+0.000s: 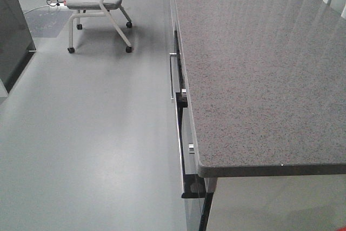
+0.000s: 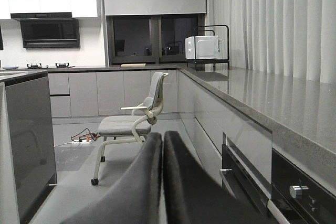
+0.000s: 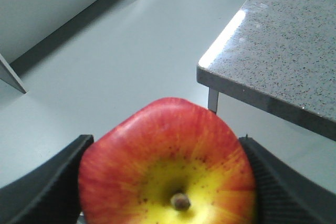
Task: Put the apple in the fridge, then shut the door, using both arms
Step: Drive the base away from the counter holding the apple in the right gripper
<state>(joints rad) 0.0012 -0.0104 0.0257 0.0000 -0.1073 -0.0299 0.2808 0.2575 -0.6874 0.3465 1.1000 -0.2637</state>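
The apple (image 3: 168, 166), red with a yellow patch round its stem, fills the lower right wrist view. My right gripper (image 3: 166, 141) is shut on it, one black finger (image 3: 47, 187) pressed to each side, above grey floor beside a counter corner. In the left wrist view my left gripper (image 2: 163, 139) is shut, its two dark fingers together with nothing between them, pointing along the aisle. A dark grey glossy panel (image 1: 12, 31) stands at the far left of the front view; I cannot tell whether it is the fridge. No door or white interior shows. Neither arm appears in the front view.
A long speckled grey counter (image 1: 259, 68) runs down the right, with drawers and a built-in oven handle (image 1: 180, 133) on its front. A wheeled grey chair (image 1: 100, 4) stands far down the aisle, with cables (image 2: 84, 136) on the floor beside it. A microwave (image 2: 201, 47) sits on the far counter.
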